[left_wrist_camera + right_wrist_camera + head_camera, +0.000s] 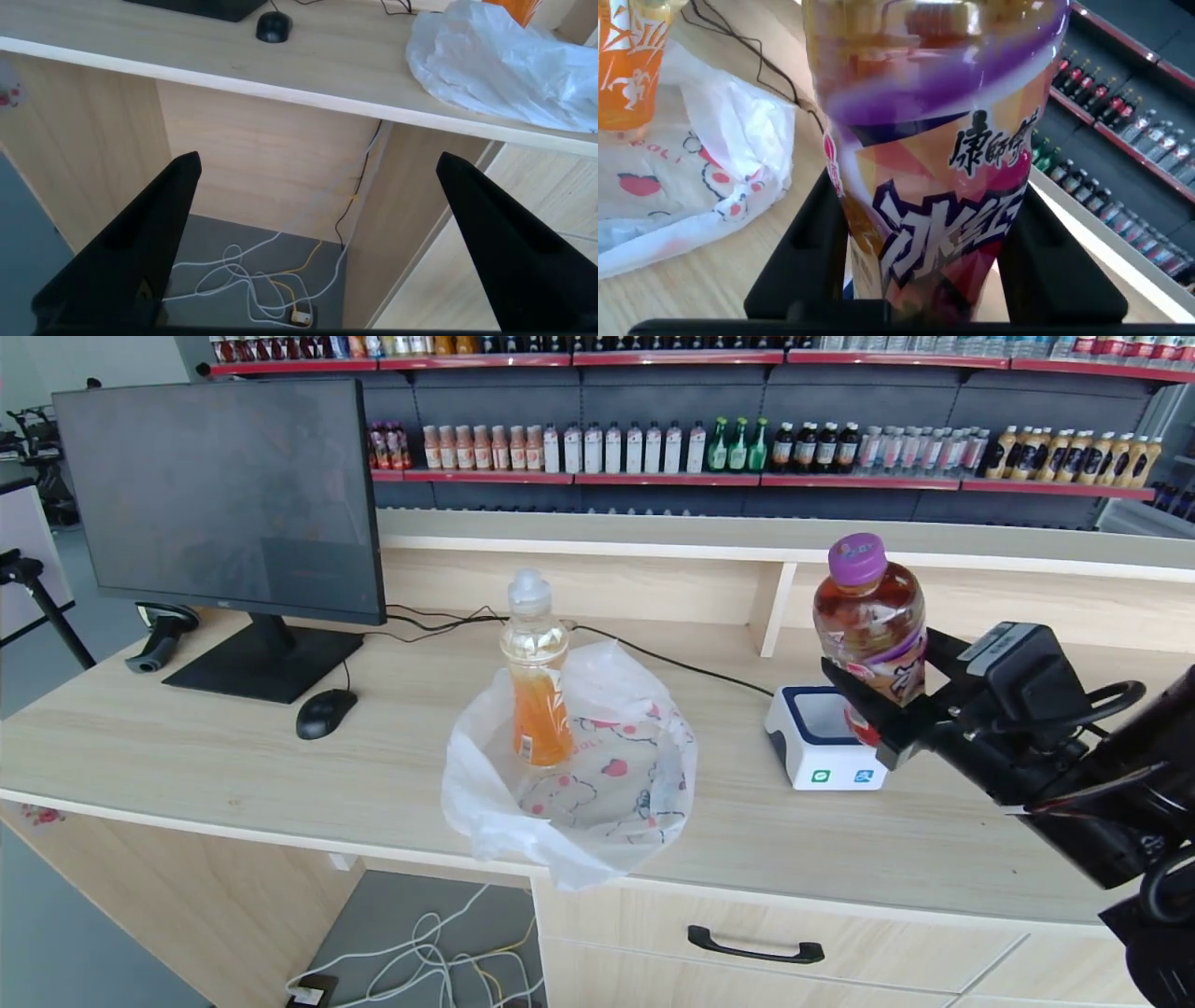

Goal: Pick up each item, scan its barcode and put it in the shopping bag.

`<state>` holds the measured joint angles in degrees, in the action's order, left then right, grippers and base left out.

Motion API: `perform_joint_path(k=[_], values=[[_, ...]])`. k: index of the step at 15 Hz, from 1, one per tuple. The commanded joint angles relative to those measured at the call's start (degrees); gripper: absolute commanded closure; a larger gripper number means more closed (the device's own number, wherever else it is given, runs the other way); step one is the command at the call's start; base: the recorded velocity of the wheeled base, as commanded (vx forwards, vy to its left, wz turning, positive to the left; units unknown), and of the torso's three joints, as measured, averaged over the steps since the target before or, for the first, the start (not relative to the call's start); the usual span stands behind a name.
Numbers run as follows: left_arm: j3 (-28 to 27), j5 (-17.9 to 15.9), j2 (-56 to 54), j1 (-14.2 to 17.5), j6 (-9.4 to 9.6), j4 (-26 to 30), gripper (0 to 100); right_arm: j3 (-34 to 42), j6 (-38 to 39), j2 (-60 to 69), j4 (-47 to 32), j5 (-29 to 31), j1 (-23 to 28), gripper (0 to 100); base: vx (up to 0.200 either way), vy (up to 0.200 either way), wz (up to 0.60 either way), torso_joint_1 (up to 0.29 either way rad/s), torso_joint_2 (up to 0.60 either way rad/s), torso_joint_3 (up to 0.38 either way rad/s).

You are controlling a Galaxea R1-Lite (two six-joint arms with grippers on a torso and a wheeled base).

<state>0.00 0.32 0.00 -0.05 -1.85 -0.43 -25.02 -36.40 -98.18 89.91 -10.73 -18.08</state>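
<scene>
My right gripper (882,709) is shut on a tea bottle (870,621) with a purple cap, held upright just above the white barcode scanner (822,747) on the counter. The same bottle (943,168) sits close between the fingers (799,252) in the right wrist view. An orange drink bottle (537,672) stands upright inside the white shopping bag (607,775) at the counter's middle. My left gripper (318,243) hangs open below the counter's front edge, with nothing between its fingers, and the shopping bag (505,61) lies on the counter above it.
A monitor (224,495), a mouse (325,712) and a handheld scanner (161,637) stand at the counter's left. Cables (597,639) run behind the bag. A raised ledge (775,537) borders the back. Drawers (756,947) sit under the front edge, and cords (252,280) lie on the floor.
</scene>
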Motion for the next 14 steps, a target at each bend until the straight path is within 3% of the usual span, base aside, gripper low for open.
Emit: perform_joint_path(k=[1, 6, 9, 14], values=[[0.0, 0.0, 0.0, 0.0, 0.01, 0.0, 0, -0.3, -2.4, -1.9, 0.1, -1.6, 0.4, 100, 0.0, 0.0, 0.0, 0.0, 0.0, 0.0], [0.0, 0.0, 0.0, 0.0, 0.01, 0.0, 0, -1.5, -9.9, -5.0, 0.1, -7.1, 1.5, 100, 0.0, 0.0, 0.0, 0.0, 0.0, 0.0], [0.0, 0.0, 0.0, 0.0, 0.01, 0.0, 0, -11.1, -12.9, -9.7, 0.1, -15.9, 3.8, 100, 0.0, 0.0, 0.0, 0.0, 0.0, 0.0], [0.0, 0.0, 0.0, 0.0, 0.27, -0.2, 0, -12.8, -15.6, -12.8, 0.1, -25.4, 9.1, 100, 0.0, 0.0, 0.0, 0.0, 0.0, 0.0]])
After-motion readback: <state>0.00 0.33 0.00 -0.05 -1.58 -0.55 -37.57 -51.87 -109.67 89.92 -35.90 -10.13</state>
